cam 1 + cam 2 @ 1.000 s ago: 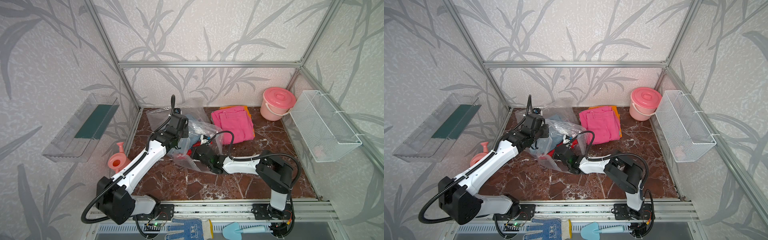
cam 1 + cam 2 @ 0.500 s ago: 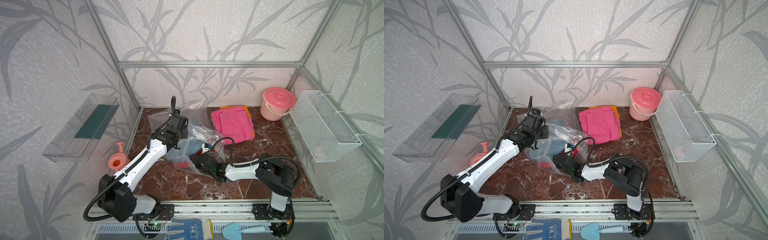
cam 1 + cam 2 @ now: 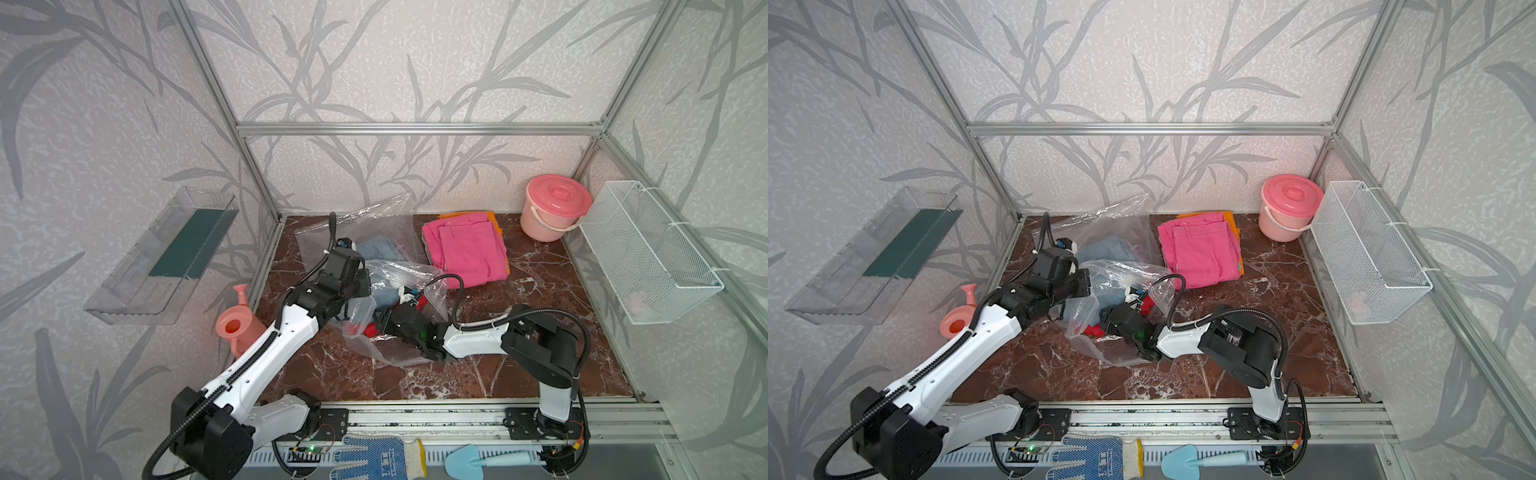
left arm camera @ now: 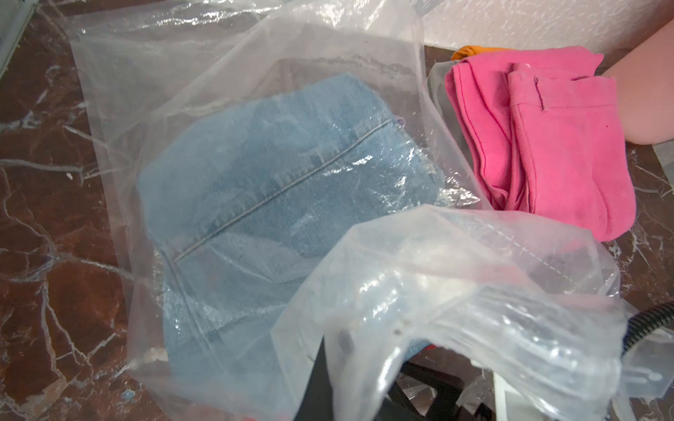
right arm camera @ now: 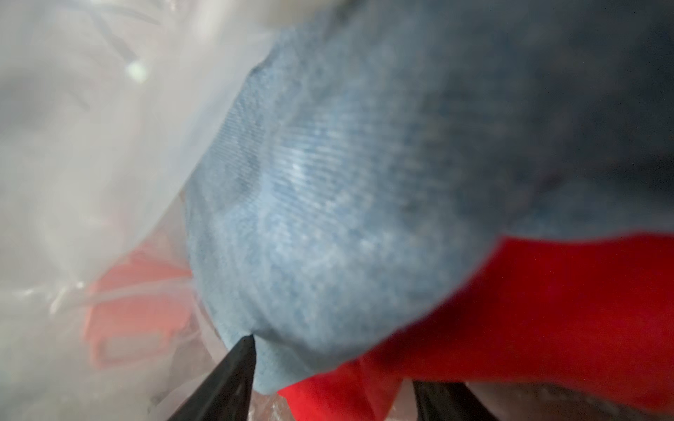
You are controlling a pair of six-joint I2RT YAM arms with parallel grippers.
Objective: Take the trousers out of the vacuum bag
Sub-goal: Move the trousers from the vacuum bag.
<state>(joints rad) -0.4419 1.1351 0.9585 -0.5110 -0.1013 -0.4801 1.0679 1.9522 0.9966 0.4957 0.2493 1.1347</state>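
Plastic, clear and crinkled: the vacuum bag (image 3: 365, 226) sprawls over the left back part of the marble table (image 3: 519, 332), with its mouth toward the near edge, as I judge. The film is thin and slippery and has no stiffness of its own. Inside lie the blue denim trousers (image 4: 277, 175), folded, with the red trousers (image 5: 529, 310) under their near edge; both are yet to come out. Outside, just beside the bag, the hot pink trousers (image 3: 469, 249) are stacked on an orange pair (image 3: 492, 216) that shows only its edge. Handling, my estimate: the denim is soft but thick, the heavier piece, rough enough to grip well and likely to drag on the film. The red cloth looks thinner and limper. The best hold is a full fold edge, not a single layer, with no film in the bite. My left gripper (image 3: 360, 293) is clenched on a bunch of bag film at the mouth, holding it up. My right gripper (image 5: 333, 364) is inside the mouth, jaws apart and empty, the denim fold touching one fingertip.
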